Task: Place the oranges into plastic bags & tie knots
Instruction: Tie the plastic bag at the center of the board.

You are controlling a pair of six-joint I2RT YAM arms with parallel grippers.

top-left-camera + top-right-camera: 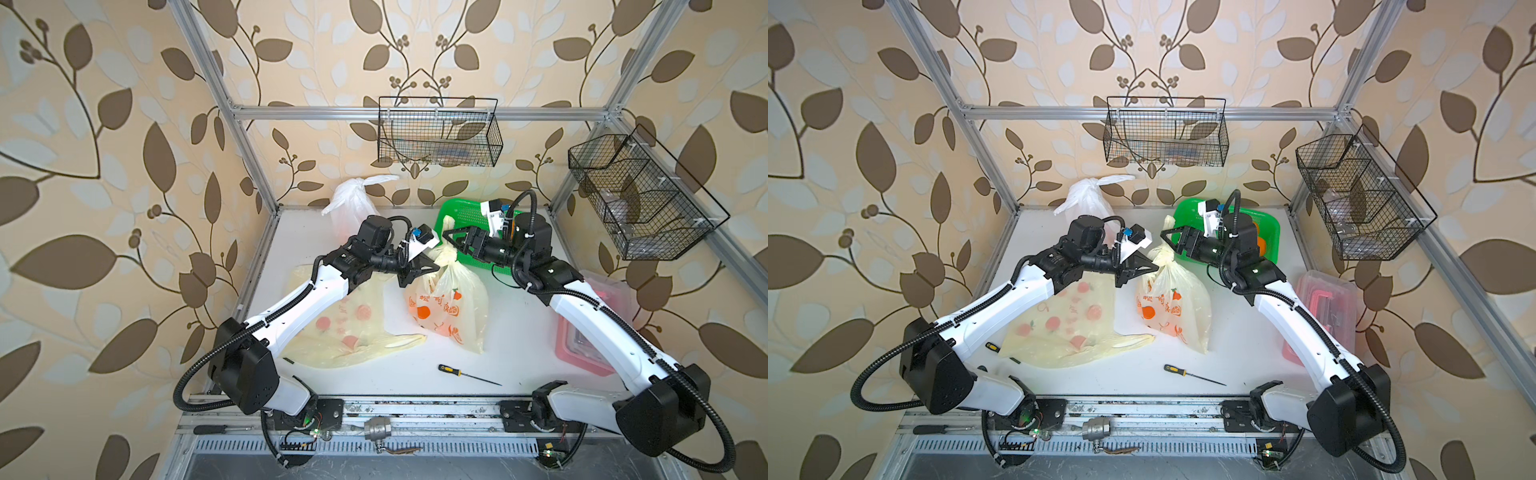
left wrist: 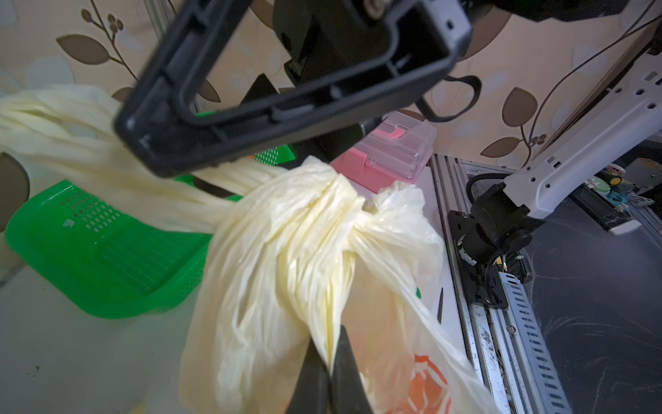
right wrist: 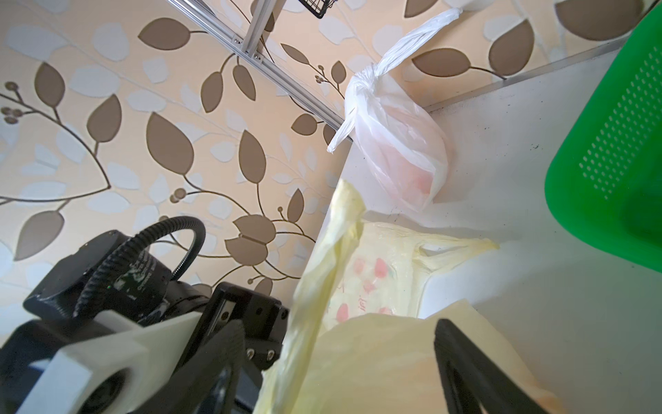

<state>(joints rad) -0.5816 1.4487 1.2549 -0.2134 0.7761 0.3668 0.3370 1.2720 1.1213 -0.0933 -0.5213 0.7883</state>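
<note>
Your left arm reaches from 7 o'clock to the table's middle with the wrist about level. The left gripper (image 2: 327, 362) is clenched on the pale-yellow crinkly plastic bag with orange fruit prints (image 1: 453, 307), pinching a bunched fold just under the twisted knot (image 2: 344, 200).

Your right arm comes from 5 o'clock with the elbow bent. The right gripper (image 1: 451, 243) points toward 9 o'clock, just beside the knot; its jaws stand apart, released, gripping nothing.

The bag lies at the centre, its long axis running from 12 to 6 o'clock, knot end toward 12. One loose strap end (image 3: 333, 251) sticks out from the knot toward 12, beside the right gripper.

Just behind that gripper, at 1 o'clock, sits a green perforated plastic basket (image 1: 461, 216). Further around you have:
- a flat pale-yellow printed bag (image 1: 345, 328) at 8 o'clock, under the left arm
- a knotted white translucent bag (image 1: 353, 203) at 11
- a clear box with pink base (image 1: 577, 353) at 4, under the right arm
- a thin screwdriver with black-yellow handle (image 1: 451, 369) at 6
</note>
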